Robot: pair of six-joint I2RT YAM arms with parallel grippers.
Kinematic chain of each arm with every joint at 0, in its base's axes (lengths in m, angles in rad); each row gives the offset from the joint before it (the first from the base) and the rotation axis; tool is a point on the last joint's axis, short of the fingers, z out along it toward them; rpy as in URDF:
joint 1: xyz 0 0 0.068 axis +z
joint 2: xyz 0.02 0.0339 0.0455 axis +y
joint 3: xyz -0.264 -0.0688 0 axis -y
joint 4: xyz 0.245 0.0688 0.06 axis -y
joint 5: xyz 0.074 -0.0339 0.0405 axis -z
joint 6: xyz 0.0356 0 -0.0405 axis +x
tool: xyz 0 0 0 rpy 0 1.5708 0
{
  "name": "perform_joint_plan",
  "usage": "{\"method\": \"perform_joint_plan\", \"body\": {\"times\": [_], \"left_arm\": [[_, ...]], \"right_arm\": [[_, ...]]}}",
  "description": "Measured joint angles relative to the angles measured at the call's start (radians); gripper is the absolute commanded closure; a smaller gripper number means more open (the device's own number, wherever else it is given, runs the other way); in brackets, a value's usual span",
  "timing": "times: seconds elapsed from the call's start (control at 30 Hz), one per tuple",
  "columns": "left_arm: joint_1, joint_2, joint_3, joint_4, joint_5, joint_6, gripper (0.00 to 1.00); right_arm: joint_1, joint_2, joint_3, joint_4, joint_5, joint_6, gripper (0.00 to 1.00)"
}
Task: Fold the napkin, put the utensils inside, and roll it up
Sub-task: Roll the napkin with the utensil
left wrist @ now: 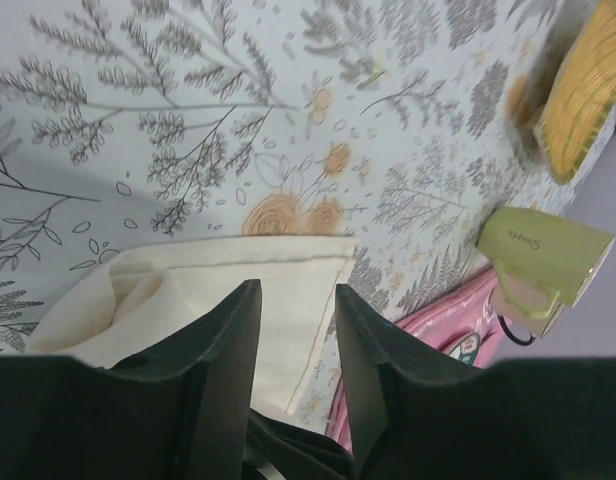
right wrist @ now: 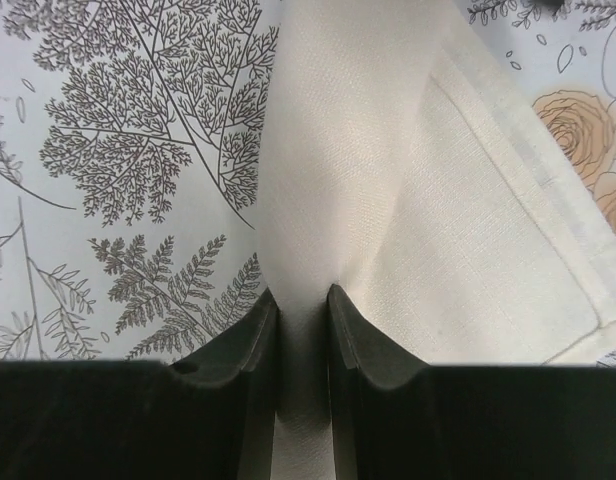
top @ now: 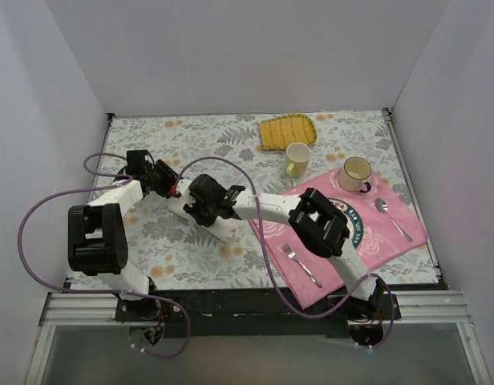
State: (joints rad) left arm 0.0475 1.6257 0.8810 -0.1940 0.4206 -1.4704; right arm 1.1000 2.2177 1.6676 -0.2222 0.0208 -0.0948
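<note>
The cream-white napkin (top: 223,230) lies bunched on the floral tablecloth left of centre, mostly hidden under both grippers. My right gripper (top: 205,210) is shut on a raised fold of the napkin (right wrist: 458,220); the cloth runs up between its fingertips (right wrist: 303,300). My left gripper (top: 176,189) hovers over the napkin's far side with its jaws apart (left wrist: 296,300); a hemmed napkin corner (left wrist: 188,290) lies flat below, and nothing is pinched. The gold utensil is out of view.
A pink rose placemat (top: 391,241) at the right carries a silver fork (top: 301,265), a silver spoon (top: 393,218) and a cream mug (top: 355,173). A yellow-green mug (top: 297,159) and a yellow ribbed mat (top: 285,130) sit behind. White walls enclose the table.
</note>
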Motion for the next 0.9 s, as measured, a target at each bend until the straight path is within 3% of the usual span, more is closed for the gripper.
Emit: {"method": "perform_joint_plan", "body": {"times": [0.23,0.5,0.67,0.9], "left_arm": [[0.022,-0.153,0.048,-0.066,-0.127,-0.003,0.62],[0.021,-0.275,-0.108,-0.013,-0.031,-0.019,0.67],[0.002,-0.310,-0.253,0.047,0.055,-0.035,0.68],[0.001,-0.330,-0.378,0.204,0.128,-0.101,0.71]], "right_arm": [[-0.092,0.018,0.012,0.007,-0.310,0.167,0.99],[-0.218,0.106,-0.047,0.217,-0.777,0.513,0.99],[-0.263,0.143,-0.117,0.400,-0.927,0.695,0.99],[-0.288,0.166,-0.208,0.620,-1.014,0.887,0.98]]}}
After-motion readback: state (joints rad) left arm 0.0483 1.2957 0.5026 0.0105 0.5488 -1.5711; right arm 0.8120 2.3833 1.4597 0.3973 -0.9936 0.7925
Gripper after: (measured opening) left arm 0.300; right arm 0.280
